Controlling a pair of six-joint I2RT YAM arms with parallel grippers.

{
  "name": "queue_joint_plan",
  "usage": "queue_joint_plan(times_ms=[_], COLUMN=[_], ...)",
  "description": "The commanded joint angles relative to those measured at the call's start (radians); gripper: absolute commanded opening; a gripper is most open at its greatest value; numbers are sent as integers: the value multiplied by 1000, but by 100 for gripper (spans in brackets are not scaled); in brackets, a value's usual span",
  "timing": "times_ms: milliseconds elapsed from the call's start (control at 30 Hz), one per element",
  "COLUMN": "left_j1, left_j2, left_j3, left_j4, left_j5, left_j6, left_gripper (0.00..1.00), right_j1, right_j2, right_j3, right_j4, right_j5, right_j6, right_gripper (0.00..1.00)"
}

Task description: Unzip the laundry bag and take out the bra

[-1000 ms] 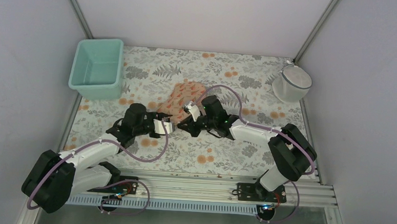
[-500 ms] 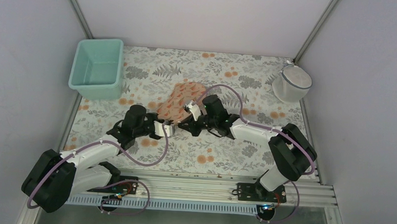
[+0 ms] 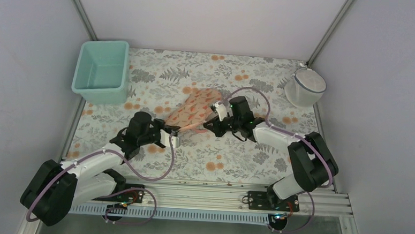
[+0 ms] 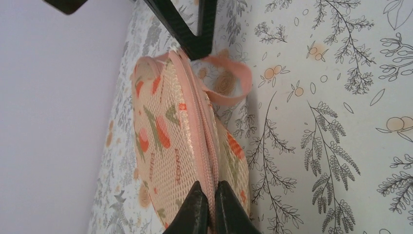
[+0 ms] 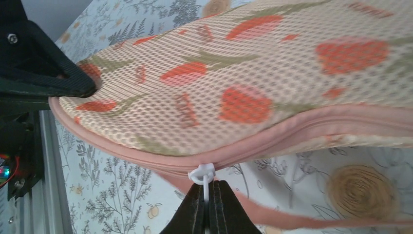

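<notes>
The laundry bag, a peach-pink mesh pouch with orange-red print, lies mid-table between my arms. My left gripper is shut on its pink zip rim at the near-left end. My right gripper is shut on the white zip pull on the rim's right side; the same pouch fills the right wrist view. A pink strap loop hangs off the pouch. The bra is hidden.
A teal tub stands at the back left. A white mesh cylindrical basket stands at the back right. The floral tablecloth covers the table.
My right gripper has moved right and back along the rim with the zip pull. The pouch stretched and shifted right; my left gripper has closed on the near-left end.
</notes>
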Motion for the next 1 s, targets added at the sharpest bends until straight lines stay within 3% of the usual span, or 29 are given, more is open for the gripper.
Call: queue_joint_plan(times_ms=[0, 233, 367, 400, 433, 600, 767, 967], left_j1=[23, 177, 183, 183, 181, 115, 34, 11], left_j2=[-20, -4, -4, -7, -11, -31, -12, 23], left_j3=[-26, -41, -39, -34, -27, 33, 46, 11], left_j4=[-2, 41, -32, -62, -105, -203, -134, 23], left_j5=[-5, 72, 120, 142, 169, 233, 206, 145], left_j6=[29, 47, 64, 80, 100, 5, -92, -105], left_gripper=[2, 3, 83, 95, 99, 100, 98, 68], right_j1=[-48, -18, 47, 66, 82, 147, 189, 205], right_j2=[-60, -51, -20, -7, 7, 55, 70, 74], right_j3=[-26, -27, -11, -2, 8, 48, 86, 97], right_j4=[-19, -11, 52, 60, 67, 99, 91, 63], right_j5=[22, 13, -15, -15, -15, -18, -23, -28], right_j6=[-24, -26, 9, 16, 20, 52, 44, 19], right_gripper=[4, 4, 4, 4, 4, 4, 4, 4])
